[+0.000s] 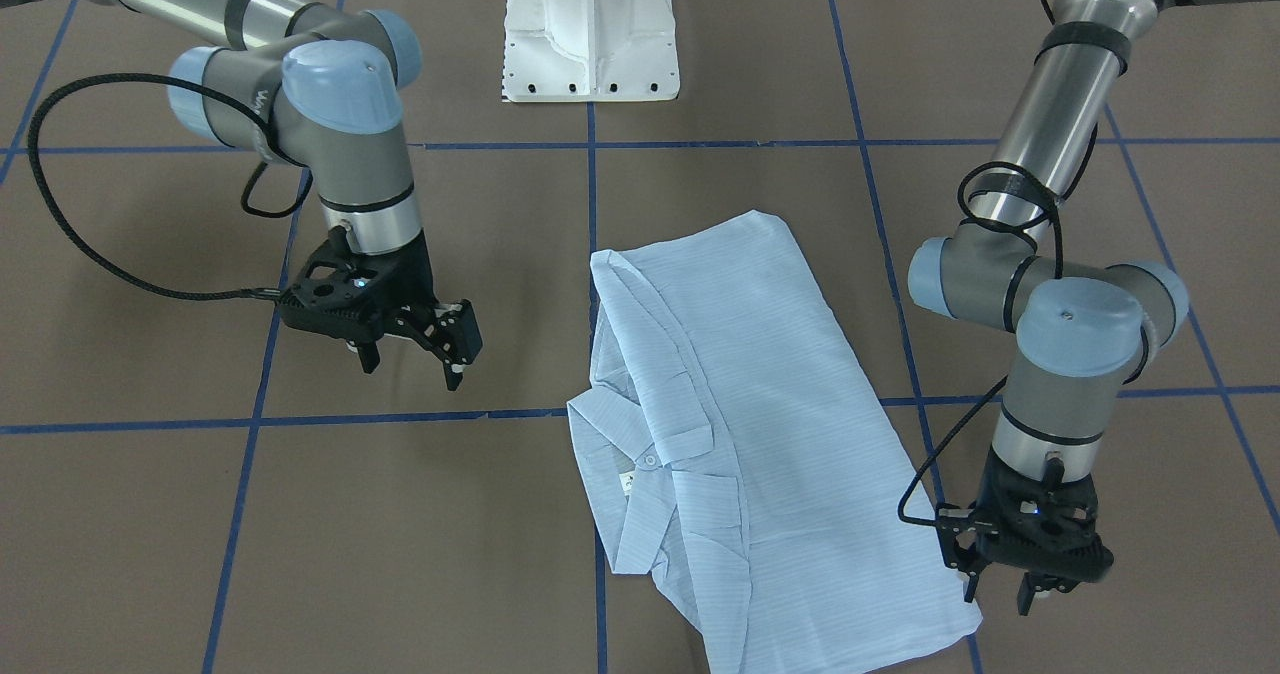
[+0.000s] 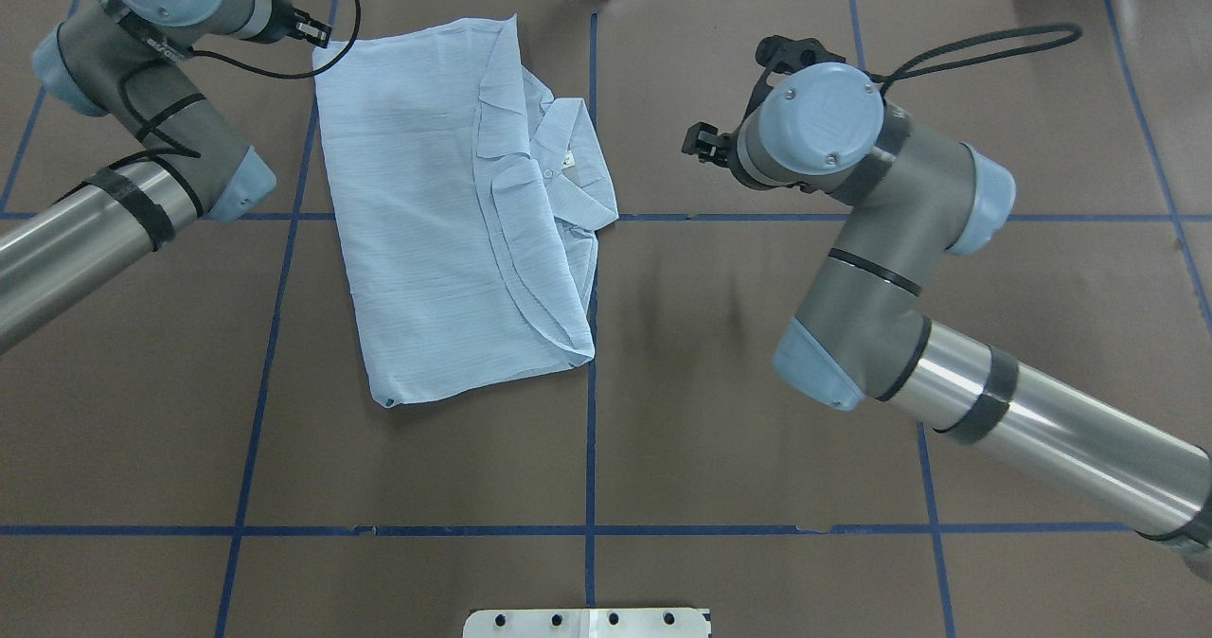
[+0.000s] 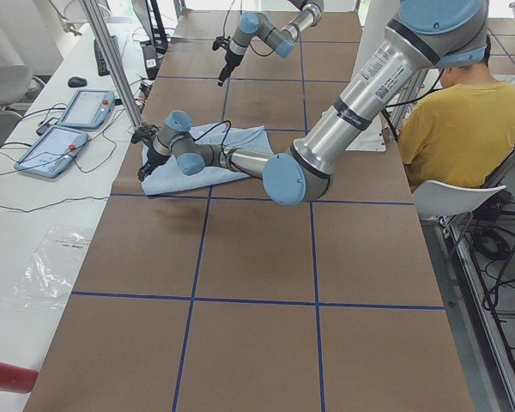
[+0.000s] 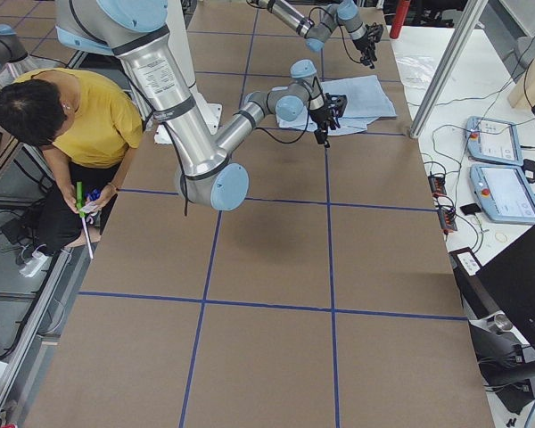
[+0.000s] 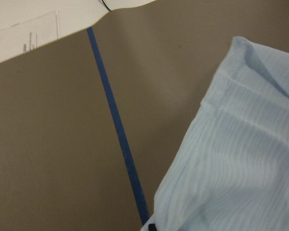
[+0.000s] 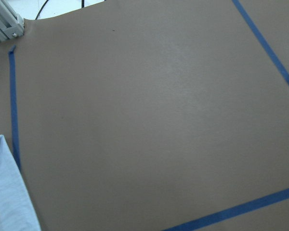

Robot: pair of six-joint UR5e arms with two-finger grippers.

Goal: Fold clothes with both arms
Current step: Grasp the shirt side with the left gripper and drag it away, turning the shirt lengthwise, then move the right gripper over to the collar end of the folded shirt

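The pale-blue striped shirt [image 1: 760, 434] lies folded lengthwise on the brown table, its collar and a white button [image 1: 648, 461] on the folded side; it also shows in the overhead view [image 2: 445, 221]. My left gripper [image 1: 998, 589] is open and empty, low beside the shirt's far hem corner [image 1: 965, 609], at the shirt's top left in the overhead view [image 2: 308, 30]. The left wrist view shows that corner [image 5: 241, 159] with nothing held. My right gripper [image 1: 412, 366] is open and empty, hovering above the table on the collar side, well apart from the shirt [image 2: 703, 143].
The white pedestal base [image 1: 590, 34] stands at the robot's side of the table. Blue tape lines [image 2: 591, 392] grid the brown surface. A person in a yellow shirt [image 3: 463, 120] sits beside the table. Teach pendants [image 3: 69, 129] lie on the white bench past the far edge.
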